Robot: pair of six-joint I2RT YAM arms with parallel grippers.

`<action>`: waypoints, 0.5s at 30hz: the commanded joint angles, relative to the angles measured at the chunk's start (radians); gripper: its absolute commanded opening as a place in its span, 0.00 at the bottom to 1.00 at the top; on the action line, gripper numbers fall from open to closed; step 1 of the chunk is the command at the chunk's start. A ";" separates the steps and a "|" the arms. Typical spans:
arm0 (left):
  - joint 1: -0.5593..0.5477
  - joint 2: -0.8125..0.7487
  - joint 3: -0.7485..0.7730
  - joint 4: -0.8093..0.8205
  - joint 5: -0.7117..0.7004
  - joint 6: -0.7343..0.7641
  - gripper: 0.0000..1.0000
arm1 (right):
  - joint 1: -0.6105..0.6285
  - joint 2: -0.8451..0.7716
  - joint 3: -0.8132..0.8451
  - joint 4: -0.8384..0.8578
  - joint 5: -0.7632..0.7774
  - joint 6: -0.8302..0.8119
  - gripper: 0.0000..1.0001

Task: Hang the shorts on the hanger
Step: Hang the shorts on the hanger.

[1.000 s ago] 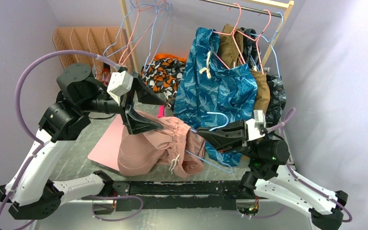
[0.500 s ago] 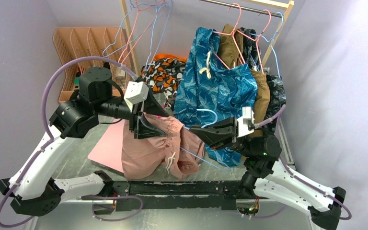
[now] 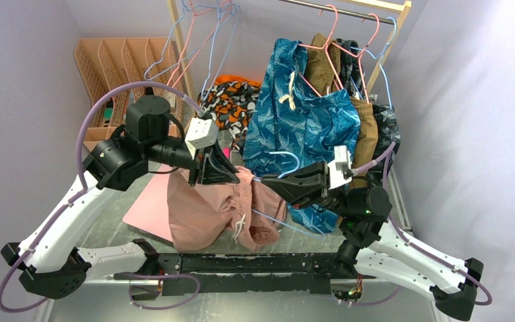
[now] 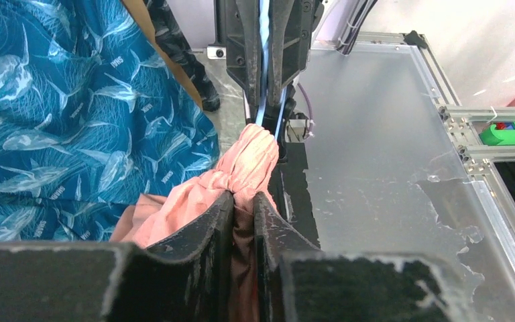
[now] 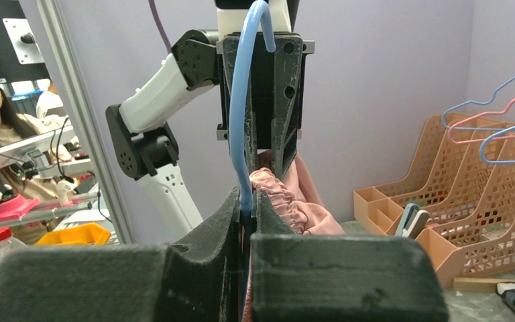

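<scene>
A blue patterned fabric garment (image 3: 302,117) hangs from the metal rail (image 3: 338,9) of a wooden-framed rack (image 3: 178,40), with a brown garment (image 3: 322,64) and a black garment (image 3: 383,137) beside it. Empty pink and light-blue wire hangers (image 3: 198,43) hang at the rack's left end, above an orange, black and white patterned cloth (image 3: 226,100). A peach perforated plastic file organiser (image 3: 117,64) stands far left, and a flat pink board (image 3: 149,201) lies on the grey table (image 3: 107,225).

White-shelled left arm (image 3: 60,215) and right arm (image 3: 412,258), round black joints, looping lilac cables (image 3: 82,147); scuffed matte black left claw (image 4: 243,201) and right claw (image 5: 247,201), each carrying a white camera box (image 3: 201,133).
</scene>
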 commanded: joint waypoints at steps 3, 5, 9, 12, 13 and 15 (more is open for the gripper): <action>-0.018 -0.024 -0.024 0.138 0.077 -0.059 0.19 | -0.001 0.000 0.026 0.083 0.023 0.013 0.00; -0.019 -0.029 -0.034 0.183 0.097 -0.087 0.19 | -0.001 0.003 0.022 0.092 0.025 0.016 0.00; -0.022 -0.024 -0.055 0.264 0.117 -0.141 0.27 | -0.002 0.017 0.024 0.114 0.022 0.025 0.00; -0.030 -0.024 -0.082 0.328 0.133 -0.185 0.34 | -0.002 0.037 0.028 0.138 0.014 0.034 0.00; -0.033 -0.024 -0.091 0.349 0.133 -0.198 0.34 | -0.002 0.043 0.029 0.147 0.011 0.038 0.00; -0.040 -0.019 -0.102 0.368 0.134 -0.209 0.34 | -0.001 0.053 0.031 0.167 0.007 0.045 0.00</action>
